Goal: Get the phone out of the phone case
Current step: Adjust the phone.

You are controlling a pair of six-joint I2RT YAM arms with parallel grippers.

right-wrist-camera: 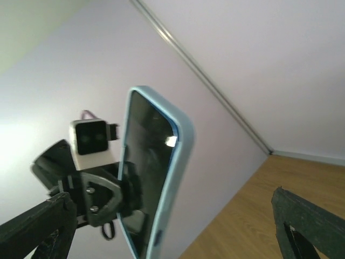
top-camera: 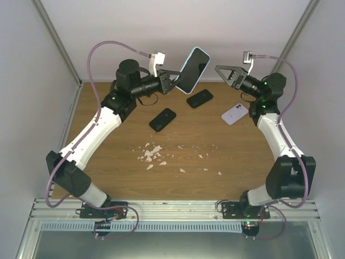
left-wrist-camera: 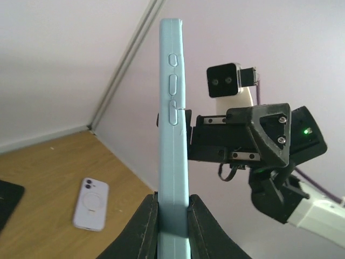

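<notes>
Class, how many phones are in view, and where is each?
4: blue-cased phone held up by left gripper; black phone at centre; second black phone behind it; lavender phone far right.

A wooden counter [top-camera: 215, 145] carries two black phones lying flat: one near the middle [top-camera: 163, 119], the other [top-camera: 199, 99] farther back and to its right. A lavender phone [top-camera: 234, 114] lies back-up toward the right, its camera lens and ring showing. White crumbled scraps [top-camera: 152, 155] are scattered across the near half. An aluminium rail [top-camera: 172, 205] runs along the near edge.
</notes>
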